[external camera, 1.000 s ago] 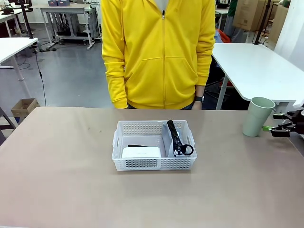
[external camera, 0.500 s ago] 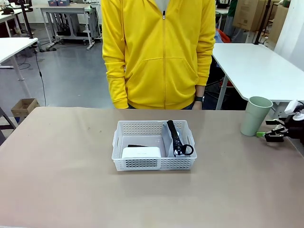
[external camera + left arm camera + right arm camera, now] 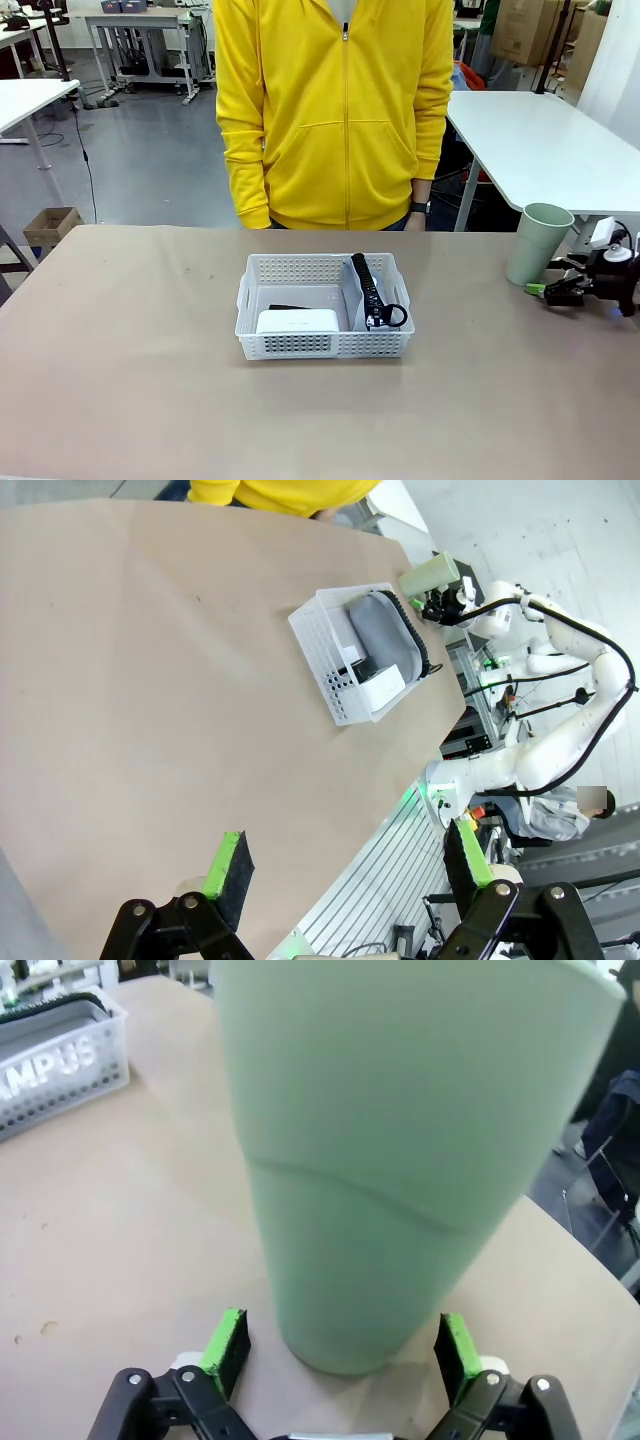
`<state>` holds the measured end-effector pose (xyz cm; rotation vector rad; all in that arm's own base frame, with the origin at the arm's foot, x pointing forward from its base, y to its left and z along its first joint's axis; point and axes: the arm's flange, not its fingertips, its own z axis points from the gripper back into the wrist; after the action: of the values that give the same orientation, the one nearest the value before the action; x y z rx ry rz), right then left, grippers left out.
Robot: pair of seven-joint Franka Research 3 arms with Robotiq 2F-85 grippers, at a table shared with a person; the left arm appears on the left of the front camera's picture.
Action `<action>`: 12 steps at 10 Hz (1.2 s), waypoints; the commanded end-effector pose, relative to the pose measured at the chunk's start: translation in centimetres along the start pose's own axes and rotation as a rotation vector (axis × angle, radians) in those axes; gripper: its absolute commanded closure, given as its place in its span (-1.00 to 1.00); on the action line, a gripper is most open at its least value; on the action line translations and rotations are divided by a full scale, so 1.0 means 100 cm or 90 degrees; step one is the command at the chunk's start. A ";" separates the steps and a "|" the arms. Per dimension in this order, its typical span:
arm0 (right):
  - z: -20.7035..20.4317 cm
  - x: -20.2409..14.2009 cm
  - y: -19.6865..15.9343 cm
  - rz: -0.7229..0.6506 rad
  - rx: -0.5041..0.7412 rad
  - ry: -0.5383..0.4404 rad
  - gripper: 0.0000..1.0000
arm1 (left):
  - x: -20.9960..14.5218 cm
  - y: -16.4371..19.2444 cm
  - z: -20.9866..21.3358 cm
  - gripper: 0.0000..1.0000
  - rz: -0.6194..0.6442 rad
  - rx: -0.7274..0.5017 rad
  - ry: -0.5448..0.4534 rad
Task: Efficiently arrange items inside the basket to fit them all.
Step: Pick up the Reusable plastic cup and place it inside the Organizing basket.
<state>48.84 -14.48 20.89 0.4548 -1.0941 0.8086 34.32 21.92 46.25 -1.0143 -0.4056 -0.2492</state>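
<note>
Cup now between spread fingers of right hand, ungripped; hand moved in since before. Left hand open, empty.

Both our tools are black, with jointed links, silver screws and bright green pads: left tool, right tool. Our right arm is white, trailing black cables. The person wears a yellow zipped hoodie and a dark wristwatch.

We record the basket, centre frame, as white perforated plastic with a slight gloss. The cup is smooth, matt pale green plastic. The pouch looks like grey cloth. The table is matt beige.
</note>
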 end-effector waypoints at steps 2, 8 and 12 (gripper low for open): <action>-0.019 -0.015 -0.001 -0.039 -0.004 -0.091 -1.00 | -0.001 -0.003 -0.001 -1.00 0.001 0.007 0.001; -0.006 0.004 -0.007 -0.081 -0.022 -0.236 -1.00 | -0.001 -0.003 -0.001 -1.00 0.001 0.007 0.001; 0.011 0.019 -0.005 -0.082 0.016 -0.287 -1.00 | -0.001 -0.003 -0.001 -1.00 0.001 0.007 0.001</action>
<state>49.73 -14.98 22.40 0.6907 -1.4489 0.6293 34.31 21.92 46.24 -1.0143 -0.4056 -0.2491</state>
